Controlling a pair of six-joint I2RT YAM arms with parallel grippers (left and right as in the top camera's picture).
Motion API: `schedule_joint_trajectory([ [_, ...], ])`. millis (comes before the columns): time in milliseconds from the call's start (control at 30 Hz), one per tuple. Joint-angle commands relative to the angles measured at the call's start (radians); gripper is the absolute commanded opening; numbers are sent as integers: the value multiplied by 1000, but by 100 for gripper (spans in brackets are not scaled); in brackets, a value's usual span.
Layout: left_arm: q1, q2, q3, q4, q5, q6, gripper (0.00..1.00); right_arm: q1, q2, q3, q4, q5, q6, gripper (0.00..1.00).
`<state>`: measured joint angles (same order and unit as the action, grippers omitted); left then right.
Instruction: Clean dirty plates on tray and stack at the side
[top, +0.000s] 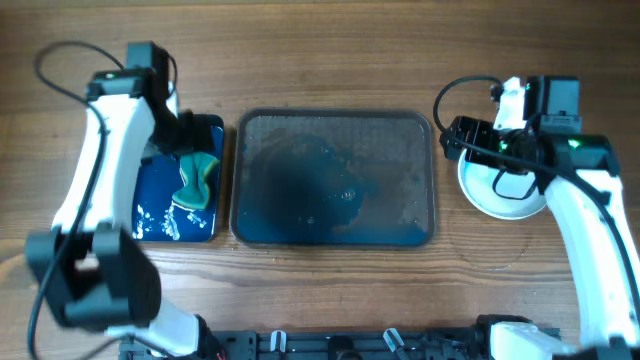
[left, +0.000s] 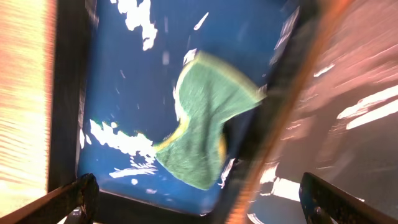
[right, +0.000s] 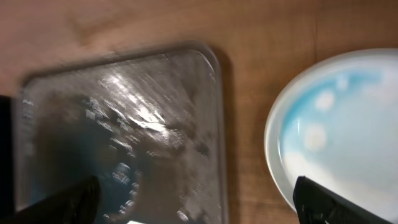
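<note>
The large dark grey tray (top: 335, 180) sits mid-table with no plates on it, only wet blue smears; it also shows in the right wrist view (right: 124, 130). White plates (top: 503, 190) lie stacked on the table right of the tray, partly under my right arm; the top plate (right: 342, 137) has a faint blue film. My right gripper (top: 452, 135) is open and empty, over the gap between tray and plates. My left gripper (top: 185, 135) is open and empty above a green and yellow sponge (left: 208, 124), which lies in the small blue-bottomed tray (top: 160, 215).
The small black-rimmed tray (left: 124, 74) with white foam patches stands left of the grey tray, nearly touching it. Bare wooden table (top: 330, 60) runs behind both trays. Cables arc over the far left and right.
</note>
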<state>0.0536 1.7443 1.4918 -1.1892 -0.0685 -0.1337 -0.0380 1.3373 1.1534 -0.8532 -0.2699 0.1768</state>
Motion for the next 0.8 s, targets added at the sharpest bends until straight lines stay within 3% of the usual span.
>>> schedule_joint_trajectory([
  [0,-19,-182,51,17,79,-114,100,19,-172,166,-108,-30,-19,100],
  [100,-19,-213,51,21,79,-114,100,19,-369,193,-169,-103,-4,100],
  [200,-19,-212,51,21,79,-114,100,19,-497,193,-189,-131,189,100],
  [367,-19,-212,51,21,79,-114,100,19,-558,193,-210,143,177,100],
  [500,-19,-212,51,21,79,-114,100,19,-556,136,-127,143,2,100],
  [633,-19,-212,51,21,79,-114,100,19,-766,-307,307,120,-19,100],
  [700,-19,-212,51,21,79,-114,100,19,-1015,-689,616,89,-20,100],
  [767,-19,-212,51,21,79,-114,100,19,-1140,-842,691,90,-20,100],
])
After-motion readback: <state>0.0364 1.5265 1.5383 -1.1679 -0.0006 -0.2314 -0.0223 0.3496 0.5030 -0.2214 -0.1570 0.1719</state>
